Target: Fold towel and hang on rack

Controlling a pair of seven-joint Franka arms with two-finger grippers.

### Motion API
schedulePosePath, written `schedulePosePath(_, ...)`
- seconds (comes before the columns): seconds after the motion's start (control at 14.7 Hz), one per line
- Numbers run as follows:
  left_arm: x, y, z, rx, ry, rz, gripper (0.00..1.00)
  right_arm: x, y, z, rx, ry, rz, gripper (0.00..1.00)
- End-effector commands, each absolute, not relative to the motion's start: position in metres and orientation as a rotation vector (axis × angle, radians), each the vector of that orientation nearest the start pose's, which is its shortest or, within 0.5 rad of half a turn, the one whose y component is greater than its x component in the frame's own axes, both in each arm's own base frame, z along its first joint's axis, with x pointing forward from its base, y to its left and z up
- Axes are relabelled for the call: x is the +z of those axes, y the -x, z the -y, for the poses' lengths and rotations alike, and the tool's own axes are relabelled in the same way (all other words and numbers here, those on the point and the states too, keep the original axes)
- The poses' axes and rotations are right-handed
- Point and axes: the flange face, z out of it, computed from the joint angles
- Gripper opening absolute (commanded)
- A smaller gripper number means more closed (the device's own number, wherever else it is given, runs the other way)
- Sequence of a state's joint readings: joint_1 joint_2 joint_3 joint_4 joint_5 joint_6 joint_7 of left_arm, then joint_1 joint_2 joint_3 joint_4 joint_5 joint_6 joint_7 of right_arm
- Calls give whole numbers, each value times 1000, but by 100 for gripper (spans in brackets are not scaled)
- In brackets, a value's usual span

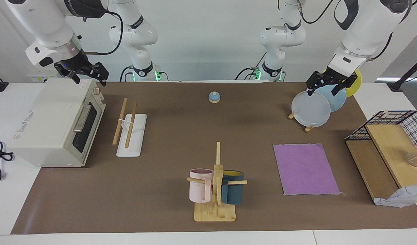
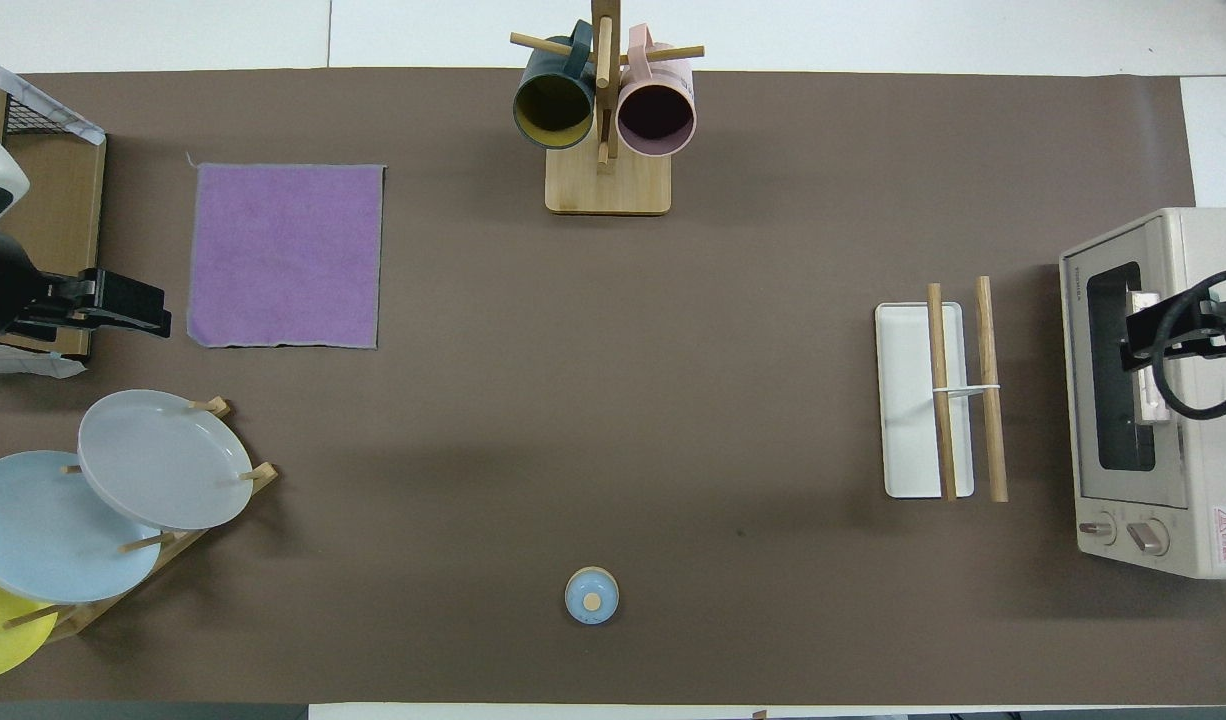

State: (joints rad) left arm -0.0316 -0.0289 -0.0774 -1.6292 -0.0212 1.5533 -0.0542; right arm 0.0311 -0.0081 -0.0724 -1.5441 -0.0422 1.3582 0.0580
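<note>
Brown matte paper covers the tabletop (image 1: 181,136), with white surface showing at its edges and a plain white wall by the robots. The towel (image 1: 305,169) lies flat and unfolded, purple face up, a soft napped rectangle with a thin grey hem and a loose thread at one corner, at the left arm's end of the tabletop and farther from the robots than the plate stand (image 1: 309,128). That small wooden stand holds round glossy plates in grey, pale blue and yellow, set on edge. The rack (image 1: 130,126), two parallel light-wood dowel rods tied by a thin white band over a flat white rectangular base, sits at the right arm's end, just beside a boxy cream toaster oven (image 1: 55,124) with a dark glass door. A bamboo mug tree (image 1: 216,185) carries a pink mug and a teal mug on its pegs, well apart from a small round blue bell (image 1: 214,97) that is nearer the robots. The left claw (image 1: 326,85) hangs near the plates with its black fingers spread apart and nothing between them. The right claw (image 1: 87,73) hangs over the oven's top, fingers likewise parted and empty.
</note>
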Motion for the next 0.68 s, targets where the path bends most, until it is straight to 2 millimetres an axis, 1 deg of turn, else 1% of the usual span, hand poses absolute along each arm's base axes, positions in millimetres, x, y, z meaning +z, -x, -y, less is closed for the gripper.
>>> schedulePosePath(0.0, 616, -531, 59, 58, 3136, -81, 100, 625, -526, 31, 266, 3168, -146, 100)
schedulePosePath(0.14, 615, -531, 57, 60, 3136, -86, 100, 624, -526, 31, 268, 3168, -146, 100)
schedulePosePath(0.34, 615, -531, 60, 55, 3135, -103, 100, 625, -526, 31, 266, 3168, -146, 100)
schedulePosePath(0.48, 614, -530, 56, 65, 3135, -81, 100, 624, -526, 31, 268, 3168, -146, 100)
schedulePosePath(0.61, 609, -527, 56, 70, 3136, -60, 100, 624, -526, 31, 268, 3168, -146, 100)
